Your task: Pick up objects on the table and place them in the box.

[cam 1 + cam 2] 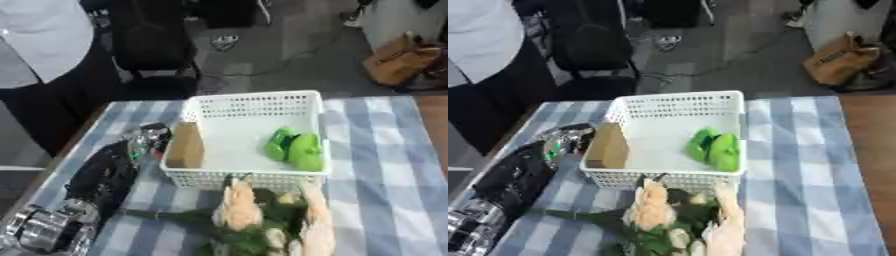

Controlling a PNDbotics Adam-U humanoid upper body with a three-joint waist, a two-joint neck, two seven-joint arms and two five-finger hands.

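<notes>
A white perforated basket (254, 105) stands on the blue-and-white checked tablecloth. Inside it a green object (295, 148) lies at the right, and a brown cardboard-like piece (185, 145) leans against the left wall. A bunch of peach flowers with green leaves (238, 210) lies on the cloth just in front of the basket. My left hand (150, 137) is beside the basket's left wall, close to the brown piece, at the end of the black forearm (103, 175). It is too blurred to show its grip. The right hand is out of sight.
The table's left edge runs close under my left arm. Bare wooden tabletop (872, 150) shows beyond the cloth at the right. A black chair (153, 45) stands behind the table, and a brown bag (398, 60) sits on the floor at the far right.
</notes>
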